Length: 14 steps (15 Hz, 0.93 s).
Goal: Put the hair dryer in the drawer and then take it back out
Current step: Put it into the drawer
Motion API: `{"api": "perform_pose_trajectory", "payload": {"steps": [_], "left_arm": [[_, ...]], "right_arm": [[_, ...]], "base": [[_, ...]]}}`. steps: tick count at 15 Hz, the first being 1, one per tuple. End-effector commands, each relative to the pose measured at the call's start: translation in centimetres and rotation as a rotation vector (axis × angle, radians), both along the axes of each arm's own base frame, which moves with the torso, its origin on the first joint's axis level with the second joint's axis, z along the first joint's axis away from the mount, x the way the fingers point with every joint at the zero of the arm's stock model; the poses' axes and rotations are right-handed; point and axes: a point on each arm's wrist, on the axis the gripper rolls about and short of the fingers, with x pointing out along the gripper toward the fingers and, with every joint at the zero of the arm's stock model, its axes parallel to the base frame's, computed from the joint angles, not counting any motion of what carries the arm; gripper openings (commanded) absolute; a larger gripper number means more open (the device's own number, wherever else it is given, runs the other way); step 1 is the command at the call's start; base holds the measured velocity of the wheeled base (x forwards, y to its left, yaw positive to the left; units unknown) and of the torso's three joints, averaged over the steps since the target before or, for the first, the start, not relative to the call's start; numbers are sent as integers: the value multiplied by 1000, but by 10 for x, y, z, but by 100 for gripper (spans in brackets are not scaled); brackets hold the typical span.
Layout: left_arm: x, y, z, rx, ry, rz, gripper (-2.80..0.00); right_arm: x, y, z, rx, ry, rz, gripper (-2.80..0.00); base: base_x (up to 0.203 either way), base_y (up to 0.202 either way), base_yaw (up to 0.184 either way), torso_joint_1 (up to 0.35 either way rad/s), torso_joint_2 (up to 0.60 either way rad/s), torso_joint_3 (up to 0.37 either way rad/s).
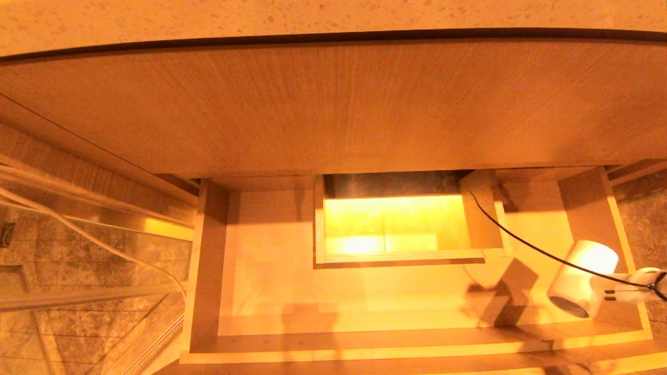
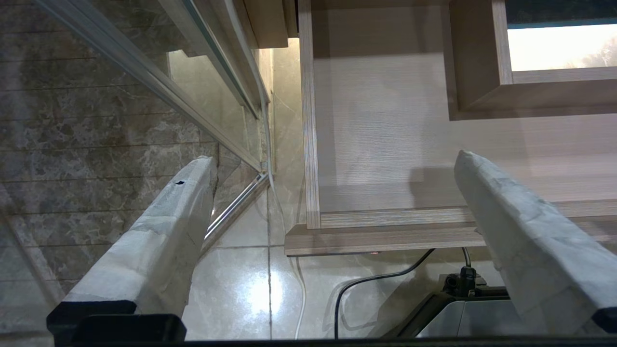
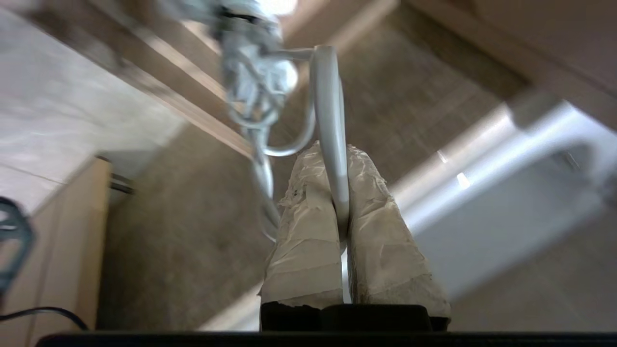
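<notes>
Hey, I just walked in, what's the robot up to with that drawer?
The right gripper is shut on a thin white loop attached to the hair dryer. The dryer hangs over the right end of the open drawer, dark grille angled down, black cord trailing back toward the boxed notch. Whether it touches the drawer floor can't be told. The left gripper is open and idle off the drawer's left front corner.

You're looking down into the open drawer (image 1: 271, 271), pale wood, its bare bottom lit bright. At 12 o'clock a boxed notch (image 1: 401, 256) rises from the bottom against the back. A black cord (image 1: 521, 242) crosses from the notch's right corner toward 4 o'clock; whether it touches the wood you can't tell. A dark shadow (image 1: 508, 294) falls at 4 o'clock.
</notes>
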Motion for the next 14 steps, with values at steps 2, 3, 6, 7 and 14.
{"api": "perform_pose_trajectory", "payload": {"steps": [2,3,6,7,14], "left_arm": [[0,0,0,0,0,0,0],[0,0,0,0,0,0,0],[0,0,0,0,0,0,0],[0,0,0,0,0,0,0],[0,0,0,0,0,0,0]], "right_arm": [[7,0,-6,22,48,44,-280],[9,0,-7,25,59,52,-280],[15,0,-11,30,89,75,-280],[16,0,-12,31,95,79,-280],[21,1,-27,44,182,112,-280]], "base": [[0,0,0,0,0,0],[0,0,0,0,0,0],[0,0,0,0,0,0],[0,0,0,0,0,0],[0,0,0,0,0,0]]}}
